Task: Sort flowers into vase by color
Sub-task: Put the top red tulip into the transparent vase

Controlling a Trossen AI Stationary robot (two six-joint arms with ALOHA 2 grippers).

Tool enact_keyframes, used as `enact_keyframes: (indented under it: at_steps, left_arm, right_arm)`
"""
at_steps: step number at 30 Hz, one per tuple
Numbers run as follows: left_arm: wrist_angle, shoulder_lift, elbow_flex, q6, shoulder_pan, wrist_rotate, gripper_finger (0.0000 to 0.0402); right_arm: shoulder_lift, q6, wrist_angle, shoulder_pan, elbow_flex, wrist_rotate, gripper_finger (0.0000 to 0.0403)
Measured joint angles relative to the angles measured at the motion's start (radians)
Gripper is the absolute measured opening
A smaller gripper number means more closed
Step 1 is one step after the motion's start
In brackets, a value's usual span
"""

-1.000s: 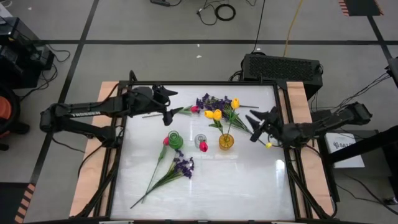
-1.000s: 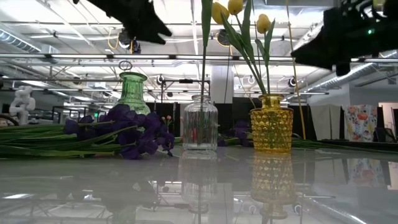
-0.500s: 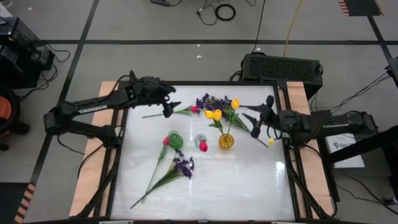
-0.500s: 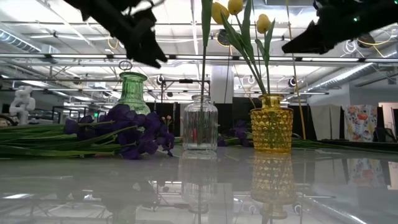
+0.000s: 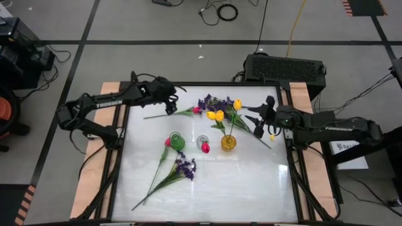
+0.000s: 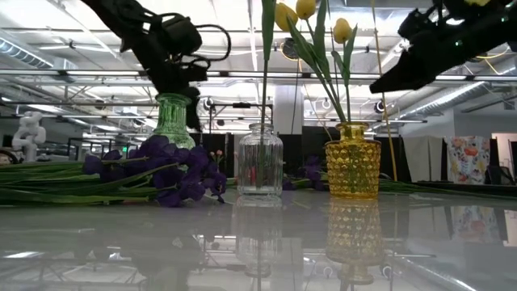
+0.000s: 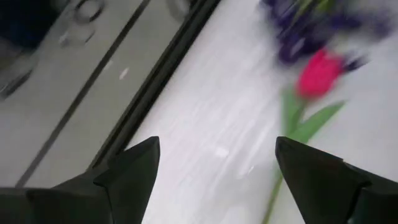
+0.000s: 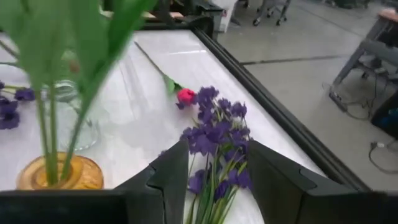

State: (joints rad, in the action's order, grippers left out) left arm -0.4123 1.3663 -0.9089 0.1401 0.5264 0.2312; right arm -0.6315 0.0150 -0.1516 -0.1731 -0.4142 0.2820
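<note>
My left gripper hangs open over the table's far-left part, just left of a pink-red tulip that lies flat. My right gripper is open in the air, facing a heap of purple sprigs lying by the far edge. The yellow vase holds yellow tulips. The clear vase holds a pink-red tulip. The green vase stands left of it. Another purple sprig and a pink-red tulip lie near the middle.
A black raised frame runs around the white table top. A pink-red tulip lies beside the purple heap. The three vases stand in a row across the middle; the tall stems in them rise between the arms. The near half of the table holds only loose stems.
My left gripper has turned and has come down toward the lying pink-red tulip. My right gripper has moved toward the far edge and turned toward the purple heap. The flowers and vases have stayed where they were.
</note>
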Motion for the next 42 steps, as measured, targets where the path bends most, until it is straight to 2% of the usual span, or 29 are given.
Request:
enact_keyframes:
  at_steps: [4,8,10,13,15,26,42]
  left_arm:
    - [-0.066,0.0,0.0,-0.052,-0.005,0.009,0.0307]
    - [-0.051,0.02,0.0,-0.015,0.001,-0.002,0.0306]
    - [-0.047,0.034,0.0,0.018,0.023,-0.057,0.0306]
    - [-0.006,0.066,-0.002,0.053,0.051,-0.196,0.0305]
    - [-0.021,0.091,0.0,0.072,0.059,-0.229,0.0305]
    - [-0.023,0.225,0.0,0.09,0.06,-0.258,0.0305]
    - [-0.042,0.252,0.004,0.13,0.06,-0.282,0.0298]
  right_arm:
    - [-0.003,-0.054,0.021,-0.011,0.026,0.001,0.0155]
    - [-0.004,-0.064,0.03,-0.011,0.03,0.001,0.0155]
    - [-0.004,-0.059,0.058,-0.011,0.03,0.0,0.0155]
    - [-0.004,-0.059,0.089,-0.011,0.03,0.0,0.0155]
    - [-0.004,-0.061,0.092,-0.01,0.03,0.0,0.0155]
    - [-0.005,-0.059,0.091,-0.009,0.03,-0.002,0.0155]
    - [-0.005,-0.064,0.089,-0.008,0.03,-0.027,0.0155]
